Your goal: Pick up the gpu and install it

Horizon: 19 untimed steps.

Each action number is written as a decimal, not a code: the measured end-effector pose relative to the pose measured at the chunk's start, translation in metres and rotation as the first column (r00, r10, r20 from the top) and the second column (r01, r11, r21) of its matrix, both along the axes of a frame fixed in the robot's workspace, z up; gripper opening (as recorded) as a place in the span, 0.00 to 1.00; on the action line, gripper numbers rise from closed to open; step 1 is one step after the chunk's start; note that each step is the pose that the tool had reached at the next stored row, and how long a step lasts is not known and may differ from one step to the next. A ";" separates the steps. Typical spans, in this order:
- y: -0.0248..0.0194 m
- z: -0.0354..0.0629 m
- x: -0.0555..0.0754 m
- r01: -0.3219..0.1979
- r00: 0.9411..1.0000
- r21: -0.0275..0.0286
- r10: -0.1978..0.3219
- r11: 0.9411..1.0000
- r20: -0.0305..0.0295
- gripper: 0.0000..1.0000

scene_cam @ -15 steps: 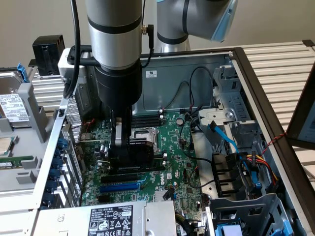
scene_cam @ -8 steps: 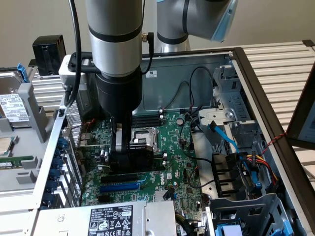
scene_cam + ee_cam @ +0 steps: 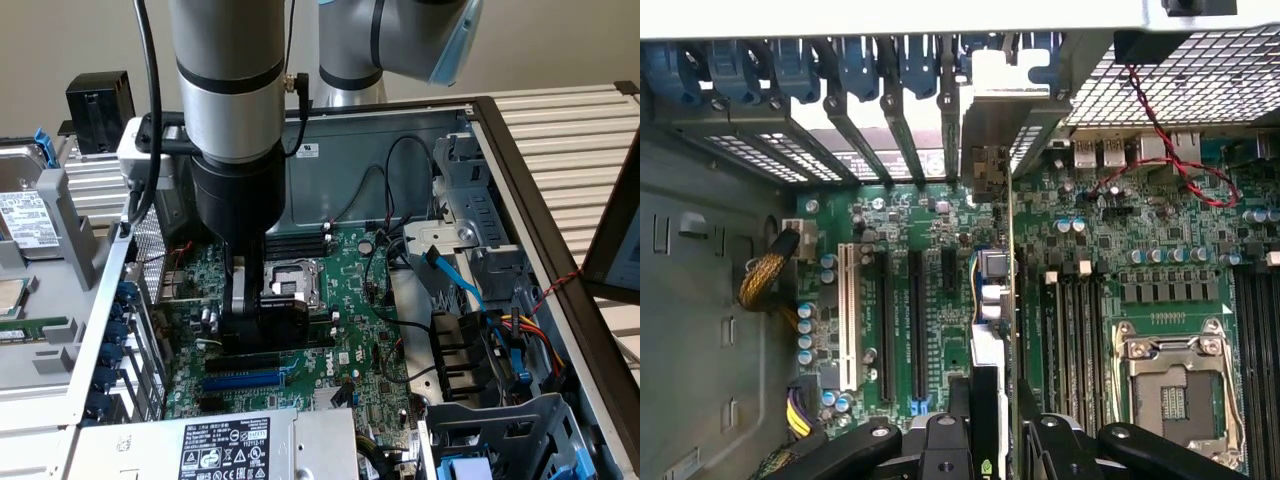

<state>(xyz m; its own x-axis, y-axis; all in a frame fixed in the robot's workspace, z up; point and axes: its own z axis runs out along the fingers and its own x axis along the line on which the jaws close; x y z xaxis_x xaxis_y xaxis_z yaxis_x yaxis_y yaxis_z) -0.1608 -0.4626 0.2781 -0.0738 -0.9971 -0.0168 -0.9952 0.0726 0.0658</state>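
The gpu (image 3: 285, 318) is a small card with a black shroud, standing on edge inside the open PC case. My gripper (image 3: 262, 312) is shut on it from above. In the wrist view the gpu (image 3: 985, 385) runs edge-on between my two black fingers (image 3: 940, 440), and my gripper (image 3: 995, 430) is clamped on its sides. Its silver end bracket (image 3: 990, 125) reaches the row of rear slot openings. The card hangs right over a long black expansion slot (image 3: 255, 355) on the green motherboard (image 3: 365, 300). Whether its edge is in the slot I cannot tell.
The empty CPU socket (image 3: 295, 280) lies just behind the card, with black RAM slots (image 3: 1070, 330) beside it. A power supply (image 3: 230, 445) sits at the front, and a drive cage (image 3: 500, 430) with blue and coloured cables at the exterior view's right. A red-black wire (image 3: 1170, 150) loops near the rear ports.
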 end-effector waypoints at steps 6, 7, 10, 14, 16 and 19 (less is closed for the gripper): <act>0.0000 -0.0063 0.000 0.000 1.000 0.000 0.000 1.000 0.000 0.27; 0.0000 -0.0062 0.000 0.000 1.000 0.000 0.000 1.000 0.000 0.27; 0.0000 -0.0062 0.000 0.000 1.000 0.000 0.000 1.000 0.000 0.27; 0.0000 -0.0063 -0.002 0.000 1.000 0.000 0.000 1.000 0.000 0.27; 0.0000 -0.0065 -0.003 0.000 1.000 0.000 0.000 1.000 0.000 0.27; -0.0001 -0.0073 -0.004 -0.002 1.000 0.000 0.002 1.000 0.000 0.27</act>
